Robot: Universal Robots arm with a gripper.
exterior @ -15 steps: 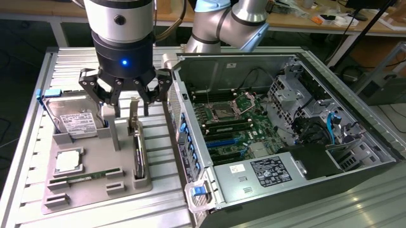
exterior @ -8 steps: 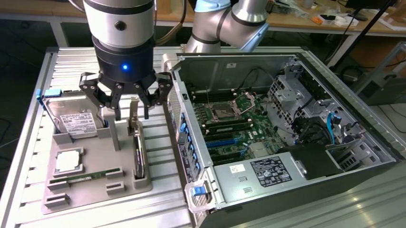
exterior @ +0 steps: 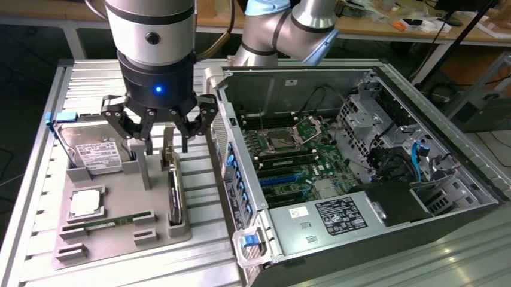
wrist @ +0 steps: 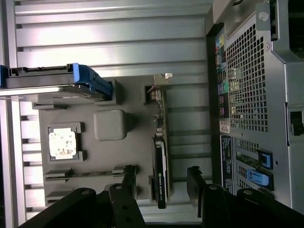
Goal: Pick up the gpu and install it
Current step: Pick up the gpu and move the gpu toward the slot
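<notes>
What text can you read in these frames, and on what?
No text is legible.
White label on the hard drive: print too small to read.
Black label on the power supply: white print, too small.
The white sticker beside it: blurred.
Pale lettering on the gpu cooler: blurred.
Stickers on the computer case rear panel: blurred.

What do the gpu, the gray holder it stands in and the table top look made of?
The gpu: matte black cooler, likely plastic; its end bracket is silvery and shiny, so bare metal. The holder: uniform matte gray with no glints, probably plastic. The table top: ribbed, silvery, with bright streaks of reflected light, likely aluminium.
</notes>
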